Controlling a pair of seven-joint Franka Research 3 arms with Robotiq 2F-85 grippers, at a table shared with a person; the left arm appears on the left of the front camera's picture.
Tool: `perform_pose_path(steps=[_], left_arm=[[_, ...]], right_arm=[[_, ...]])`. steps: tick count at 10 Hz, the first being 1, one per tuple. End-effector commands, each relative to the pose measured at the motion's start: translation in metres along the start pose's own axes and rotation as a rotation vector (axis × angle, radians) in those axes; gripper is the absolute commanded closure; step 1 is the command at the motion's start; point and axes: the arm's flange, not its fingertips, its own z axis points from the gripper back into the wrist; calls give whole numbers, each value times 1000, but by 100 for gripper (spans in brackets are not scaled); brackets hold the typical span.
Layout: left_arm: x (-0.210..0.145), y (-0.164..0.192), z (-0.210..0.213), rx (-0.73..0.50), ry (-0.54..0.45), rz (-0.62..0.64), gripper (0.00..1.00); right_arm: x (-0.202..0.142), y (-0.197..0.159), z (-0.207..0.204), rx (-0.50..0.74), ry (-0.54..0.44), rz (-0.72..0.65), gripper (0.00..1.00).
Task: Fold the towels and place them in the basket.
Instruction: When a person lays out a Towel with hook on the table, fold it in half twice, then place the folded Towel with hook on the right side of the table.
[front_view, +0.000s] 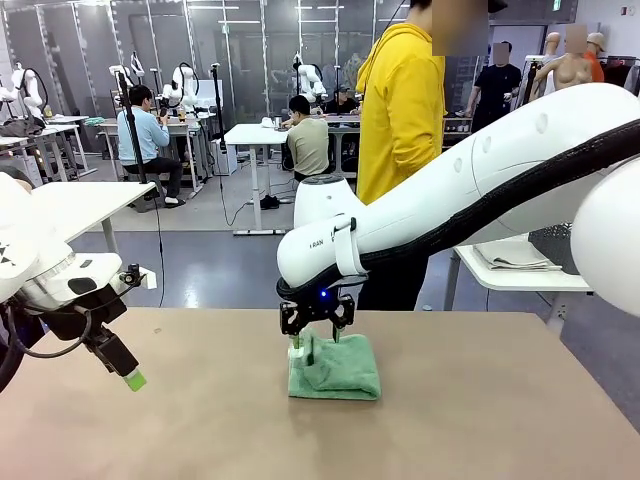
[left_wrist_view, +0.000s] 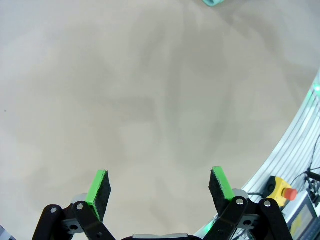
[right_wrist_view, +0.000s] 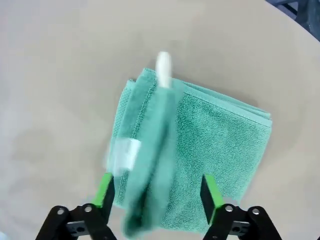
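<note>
A mint green towel (front_view: 335, 368) lies folded on the brown table (front_view: 480, 420), a little past the middle. My right gripper (front_view: 315, 335) hangs just above its left part, open. In the right wrist view the green towel (right_wrist_view: 215, 135) with its white tag (right_wrist_view: 125, 152) lies below my right gripper (right_wrist_view: 157, 192), and a loose, blurred fold rises between the spread fingers without being pinched. My left gripper (front_view: 125, 368) hovers low at the table's left, and in its wrist view it (left_wrist_view: 160, 187) stands open over bare tabletop. A dark lattice basket (front_view: 552, 245) shows partly behind my right arm.
A person in a yellow hoodie (front_view: 400, 110) stands at the far side. A white side table (front_view: 520, 278) at the right holds a pale folded cloth (front_view: 515, 257) beside the basket. A red stop button (left_wrist_view: 286, 192) sits off the table's edge.
</note>
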Motion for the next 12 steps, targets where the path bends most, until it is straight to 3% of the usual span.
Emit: perform_pose_path(steps=[1, 12], left_arm=[[3, 2, 0, 11, 7, 11, 0], [3, 2, 0, 11, 7, 11, 0]], right_arm=[[-8, -4, 6, 14, -24, -50, 0], [1, -2, 6, 10, -6, -12, 0]])
